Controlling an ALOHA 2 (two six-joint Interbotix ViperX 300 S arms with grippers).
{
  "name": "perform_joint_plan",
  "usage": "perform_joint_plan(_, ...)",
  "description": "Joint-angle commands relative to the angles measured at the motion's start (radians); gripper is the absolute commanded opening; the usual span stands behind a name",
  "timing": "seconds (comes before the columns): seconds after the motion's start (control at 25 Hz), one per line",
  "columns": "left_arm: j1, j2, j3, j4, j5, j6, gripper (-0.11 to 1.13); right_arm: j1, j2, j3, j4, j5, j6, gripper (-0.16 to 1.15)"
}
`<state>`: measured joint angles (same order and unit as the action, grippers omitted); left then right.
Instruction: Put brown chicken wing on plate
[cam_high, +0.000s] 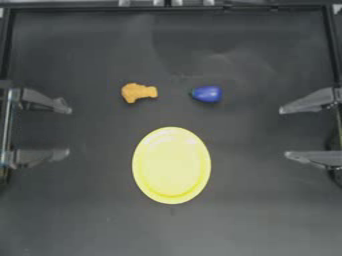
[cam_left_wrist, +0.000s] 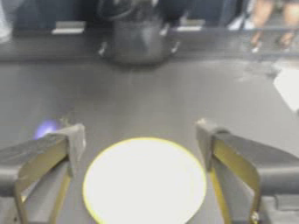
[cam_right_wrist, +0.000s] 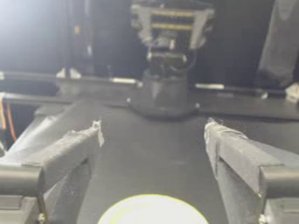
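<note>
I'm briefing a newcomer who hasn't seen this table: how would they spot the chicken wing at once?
Find the big yellow plate mid-table. Two small things lie beyond it, toward the table's far edge. The brown chicken wing is the lumpy orange-brown one nearer the left arm; its neighbour is a smooth blue object.

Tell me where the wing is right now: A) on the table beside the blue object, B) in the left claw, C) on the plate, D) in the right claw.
A: the wing lies on the bare table left of the blue object, apart from the plate; the left claw and right claw are both open and empty at the table's sides.
</note>
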<state>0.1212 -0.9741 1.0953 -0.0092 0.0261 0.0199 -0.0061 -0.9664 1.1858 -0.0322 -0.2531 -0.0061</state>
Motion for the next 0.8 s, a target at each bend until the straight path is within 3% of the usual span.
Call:
perform_joint_plan(0.04, 0.084, 0.055, -0.095, 0.005, 0.166, 0.003, 1.03, 0.0, 0.003, -0.025, 0.014, 0.005, 0.005, 1.0)
perform_joint_plan(0.24, 0.199, 0.173, -0.186, 0.021, 0.33, 0.035, 1.03, 0.0, 0.003, -0.02, 0.018, 0.005, 0.005, 1.0)
perform_joint_plan(0.56, 0.278, 0.422, -0.337, 0.018, 0.433, 0.169, 1.04, 0.0, 0.011, -0.017, 0.026, 0.009, 0.005, 1.0)
perform_joint_plan(0.8, 0.327, 0.606, -0.434, -0.021, 0.472, 0.265, 1.04, 0.0, 0.012, -0.009, 0.035, 0.011, 0.008, 1.0)
